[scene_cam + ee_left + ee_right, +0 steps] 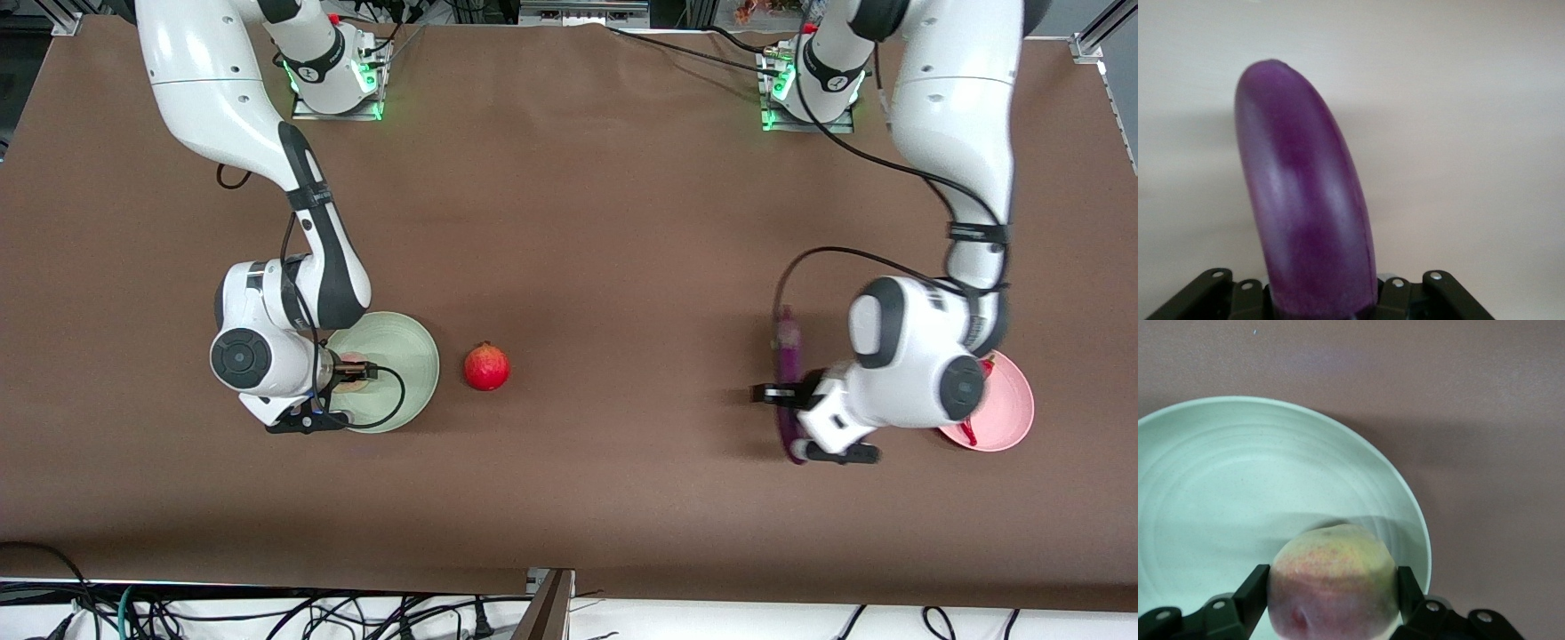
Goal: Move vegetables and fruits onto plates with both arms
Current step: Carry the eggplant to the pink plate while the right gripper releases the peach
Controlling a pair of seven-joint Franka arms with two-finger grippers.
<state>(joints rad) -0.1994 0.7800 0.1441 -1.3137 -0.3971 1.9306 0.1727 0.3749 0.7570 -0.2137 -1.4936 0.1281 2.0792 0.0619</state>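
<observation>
My right gripper [349, 373] is shut on the pale yellow-pink peach [353, 363] and holds it over the mint green plate [404, 356]. In the right wrist view the fingers [1253, 590] press both sides of the peach [1333, 577], near the plate's [1218, 487] rim. My left gripper [790, 397] is shut on the long purple eggplant [788, 351], which hangs lengthwise above the table beside the pink plate [1009, 404]. In the left wrist view the eggplant [1305, 200] rises from between the jaws of the gripper [1321, 297]. The red chili [967, 433] lies on the pink plate, mostly hidden by the arm. The red pomegranate [486, 366] sits on the table beside the green plate.
The brown table [605, 222] is bare between the pomegranate and the eggplant. Cables hang along the table edge nearest the front camera [267, 613]. The arm bases [338, 80] stand along the edge farthest from it.
</observation>
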